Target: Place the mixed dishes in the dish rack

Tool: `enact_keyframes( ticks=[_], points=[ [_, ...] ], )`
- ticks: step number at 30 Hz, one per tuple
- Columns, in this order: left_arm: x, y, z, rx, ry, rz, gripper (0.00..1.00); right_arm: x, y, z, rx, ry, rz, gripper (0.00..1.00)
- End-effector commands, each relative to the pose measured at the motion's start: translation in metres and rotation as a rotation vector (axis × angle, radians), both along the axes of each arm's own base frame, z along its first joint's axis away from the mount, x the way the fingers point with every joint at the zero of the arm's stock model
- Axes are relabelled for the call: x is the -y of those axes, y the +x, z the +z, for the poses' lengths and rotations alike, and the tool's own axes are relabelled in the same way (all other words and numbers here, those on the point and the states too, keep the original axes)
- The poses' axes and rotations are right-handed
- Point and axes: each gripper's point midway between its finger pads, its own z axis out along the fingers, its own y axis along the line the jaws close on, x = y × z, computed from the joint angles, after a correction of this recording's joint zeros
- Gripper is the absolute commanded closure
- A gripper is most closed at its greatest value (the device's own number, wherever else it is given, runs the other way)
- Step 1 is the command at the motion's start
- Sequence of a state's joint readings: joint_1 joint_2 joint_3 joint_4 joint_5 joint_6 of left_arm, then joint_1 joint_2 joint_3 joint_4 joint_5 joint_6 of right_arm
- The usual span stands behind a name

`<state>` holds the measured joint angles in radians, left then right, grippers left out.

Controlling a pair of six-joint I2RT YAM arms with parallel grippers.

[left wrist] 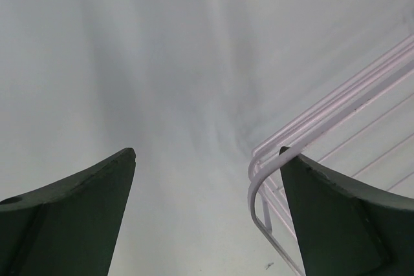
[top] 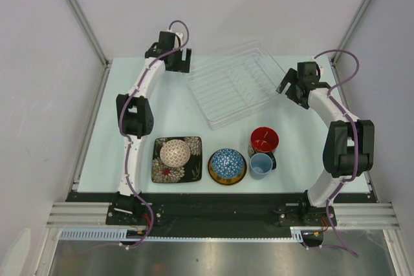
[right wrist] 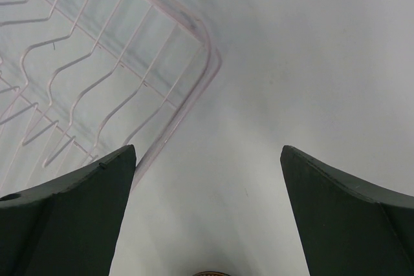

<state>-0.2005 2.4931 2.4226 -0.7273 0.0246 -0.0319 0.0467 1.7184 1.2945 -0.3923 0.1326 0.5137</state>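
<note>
Along the near edge of the pale worktop (top: 174,108), a small pinkish-white patterned bowl (top: 175,153) sat on a black square floral plate (top: 193,171). To its right, a blue mosaic bowl (top: 227,163) rested on a round yellow dark-rimmed plate (top: 227,181). Further right, a light blue cup (top: 261,165) stood just in front of a red-inside cup (top: 264,139). Behind the dishes lay the large clear ribbed dish rack (top: 233,85), set at an angle and holding nothing. The left hand (left wrist: 207,156) hovered at the rack's far-left corner and the right hand (right wrist: 207,150) at its right corner. Both had their dark fingers spread wide and gripped nothing.
</note>
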Motion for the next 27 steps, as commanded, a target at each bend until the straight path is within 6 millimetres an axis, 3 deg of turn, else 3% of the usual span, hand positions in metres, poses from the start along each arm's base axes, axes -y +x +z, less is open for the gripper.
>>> enact_keyframes(
  ticks=[1, 6, 8, 10, 11, 13, 14, 15, 17, 18, 19, 20, 22, 23, 27],
  points=[
    [-0.023, 0.043, 0.064, 0.246, 0.032, 0.072, 0.02, -0.022, -0.031, -0.01, -0.096, -0.044, 0.073, 0.0],
    [-0.044, 0.046, 0.066, 0.251, 0.035, 0.149, 0.02, -0.061, -0.032, -0.003, -0.065, -0.014, 0.175, 0.0],
    [-0.051, 0.042, 0.069, 0.239, 0.025, 0.181, 0.02, -0.064, -0.026, 0.017, -0.007, -0.012, 0.189, 0.0],
    [-0.06, 0.034, 0.078, 0.221, -0.011, 0.197, 0.01, -0.053, -0.019, 0.036, 0.04, -0.048, 0.183, 0.0],
    [-0.06, 0.026, 0.095, 0.224, -0.067, 0.189, 0.01, -0.048, -0.013, 0.055, 0.085, -0.057, 0.178, 0.0],
    [-0.053, 0.011, 0.116, 0.211, -0.145, 0.153, 0.0, -0.04, -0.007, 0.074, 0.134, -0.079, 0.204, 0.0],
    [-0.04, -0.002, 0.114, 0.163, -0.23, 0.104, 0.0, -0.032, -0.003, 0.081, 0.154, -0.09, 0.192, 0.0],
    [-0.038, -0.018, 0.137, 0.167, -0.268, 0.085, 0.0, -0.027, 0.003, 0.096, 0.19, -0.101, 0.185, 0.0],
    [-0.027, -0.043, 0.131, 0.088, -0.323, 0.049, 0.0, -0.018, 0.009, 0.108, 0.225, -0.141, 0.188, 0.0],
    [-0.017, -0.062, 0.14, 0.056, -0.374, 0.002, 0.01, -0.015, 0.013, 0.114, 0.244, -0.16, 0.191, 0.0],
    [-0.009, -0.073, 0.138, 0.024, -0.402, -0.024, 0.0, -0.012, 0.017, 0.116, 0.257, -0.168, 0.189, 0.0],
    [-0.003, -0.089, 0.117, -0.053, -0.426, -0.026, 0.01, -0.008, 0.026, 0.12, 0.286, -0.171, 0.185, 0.0],
    [0.012, -0.111, 0.114, -0.107, -0.473, -0.078, 0.01, -0.009, 0.044, 0.112, 0.284, -0.138, 0.202, 0.0],
    [0.018, -0.12, 0.103, -0.15, -0.483, -0.091, 0.0, -0.008, 0.052, 0.109, 0.281, -0.137, 0.206, 0.0],
    [0.038, -0.139, 0.1, -0.191, -0.518, -0.153, 0.01, -0.02, 0.085, 0.079, 0.216, -0.14, 0.252, 0.0]
  ],
)
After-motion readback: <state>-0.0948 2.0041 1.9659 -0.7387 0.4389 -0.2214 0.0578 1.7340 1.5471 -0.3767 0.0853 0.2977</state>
